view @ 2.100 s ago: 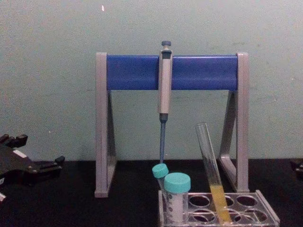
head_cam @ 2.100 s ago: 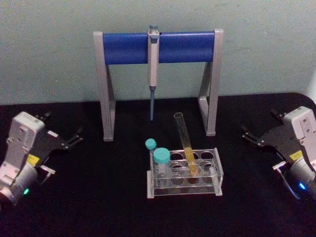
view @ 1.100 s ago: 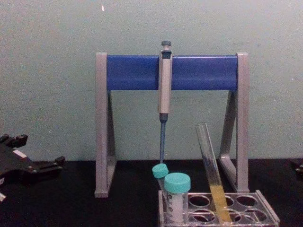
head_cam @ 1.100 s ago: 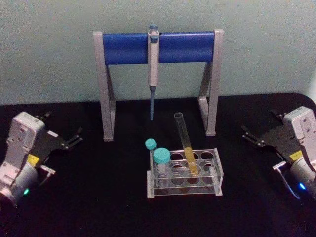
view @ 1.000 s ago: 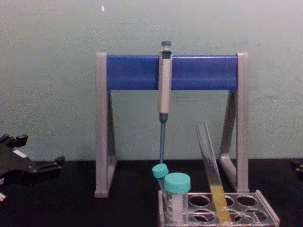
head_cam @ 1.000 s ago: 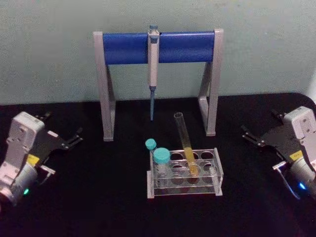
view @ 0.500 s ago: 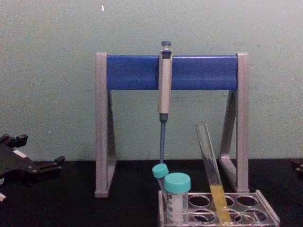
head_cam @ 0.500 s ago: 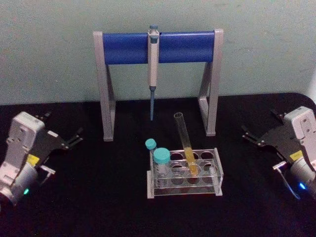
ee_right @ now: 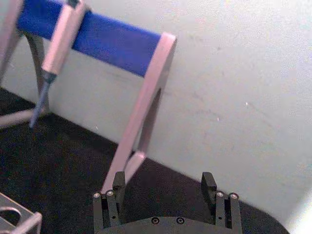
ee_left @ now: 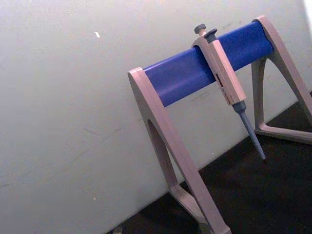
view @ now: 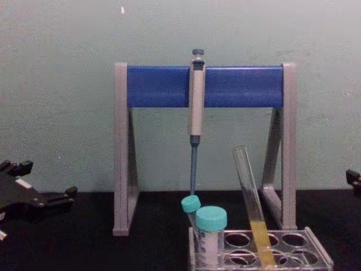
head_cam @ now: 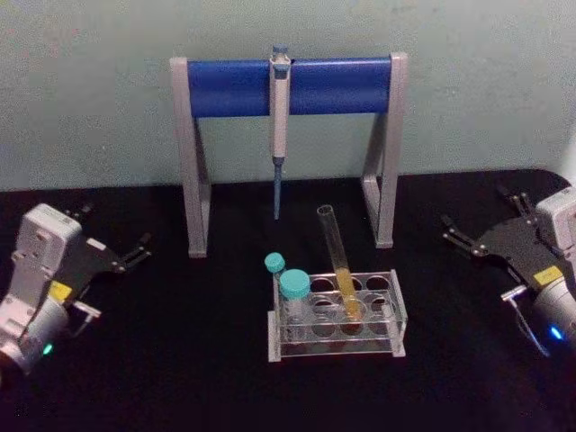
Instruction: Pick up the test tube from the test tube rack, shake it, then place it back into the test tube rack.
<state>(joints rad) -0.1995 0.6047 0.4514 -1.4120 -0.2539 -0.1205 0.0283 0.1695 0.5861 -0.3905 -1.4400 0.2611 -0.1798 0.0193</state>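
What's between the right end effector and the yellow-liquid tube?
Head view: bare table and the test tube rack's empty holes lie between the right end effector and the test tube.

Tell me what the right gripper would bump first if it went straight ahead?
Probably the pipette stand's leg: it stands just ahead of the open right gripper, slightly off centre. Miss that, and it meets the wall. Depth is unclear.

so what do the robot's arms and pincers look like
The left pincer and right pincer match: black, two slim prongs, on pale grey boxy housings with yellow stickers. A green light glows by the left, blue by the right.
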